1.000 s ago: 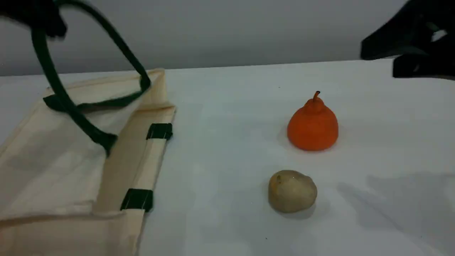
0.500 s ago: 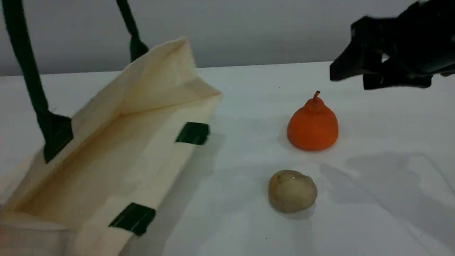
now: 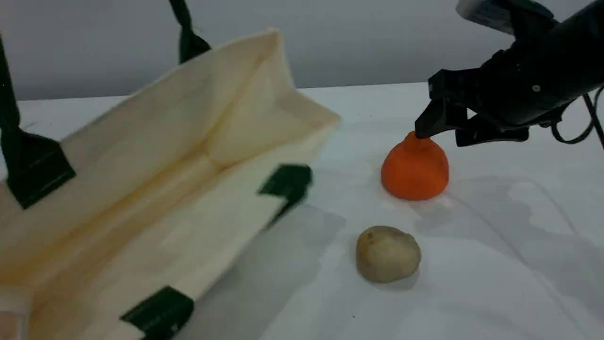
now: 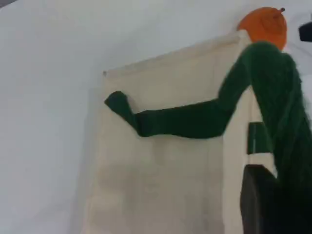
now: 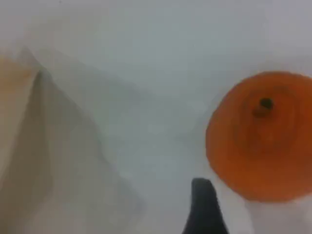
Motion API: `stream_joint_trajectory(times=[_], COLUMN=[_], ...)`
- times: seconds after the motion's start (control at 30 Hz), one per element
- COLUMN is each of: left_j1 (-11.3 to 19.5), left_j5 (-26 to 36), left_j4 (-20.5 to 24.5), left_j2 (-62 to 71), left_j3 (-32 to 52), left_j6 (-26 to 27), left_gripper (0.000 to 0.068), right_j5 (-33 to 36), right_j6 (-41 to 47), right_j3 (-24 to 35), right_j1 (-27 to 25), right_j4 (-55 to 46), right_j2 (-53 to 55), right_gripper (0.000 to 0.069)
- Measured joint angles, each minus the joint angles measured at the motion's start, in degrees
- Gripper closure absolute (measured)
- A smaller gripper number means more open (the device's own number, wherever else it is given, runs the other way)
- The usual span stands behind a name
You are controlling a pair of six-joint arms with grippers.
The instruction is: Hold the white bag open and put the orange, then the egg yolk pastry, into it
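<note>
The white bag (image 3: 155, 156) hangs tilted from its dark green handle (image 3: 188, 40), its mouth gaping toward the right. In the left wrist view my left gripper (image 4: 263, 200) is shut on the handle (image 4: 282, 112) above the bag (image 4: 161, 165); in the scene view that gripper is above the top edge. The orange (image 3: 415, 172) stands on the table, also seen as the orange (image 5: 263, 141) from above. My right gripper (image 3: 446, 132) hovers open just over its necked top, one fingertip (image 5: 204, 209) beside the fruit. The egg yolk pastry (image 3: 388, 254) lies in front of the orange, untouched.
The white table (image 3: 509, 283) runs back to a grey wall. The bag's second handle tabs (image 3: 285, 184) hang along its near side. The right arm's cable (image 3: 585, 127) loops at the right edge.
The bag has been lifted higher and its mouth has opened wider toward the right. My right gripper came down and left from the far right to just over the orange.
</note>
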Motion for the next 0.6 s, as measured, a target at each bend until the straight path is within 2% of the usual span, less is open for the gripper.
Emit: stream_joint_trajectory(times=[0.27, 0.47, 0.6], left_j1=[0.00, -2.89, -2.89], left_j5=[0.12, -0.25, -1.65], left_j4=[-0.66, -1.12, -1.36], left_j2=[0.05, 0.16, 0.32], left_j3=[0.00, 0.00, -0.49], left_j6=[-0.99, 0.04, 0.04], left_gripper=[0.0611, 0.0611, 0.0611], right_j5=[-0.49, -0.49, -1.53], right_j6=[-1.48, -2.29, -2.86], right_j3=[-3.32, -4.17, -4.17], right_j1=[0.00, 0.00, 0.00], right_j4=[0.01, -0.01, -0.01], right_j2=[2.51, 3.61, 3.61], right_gripper=[0.0251, 0.0251, 0.0251])
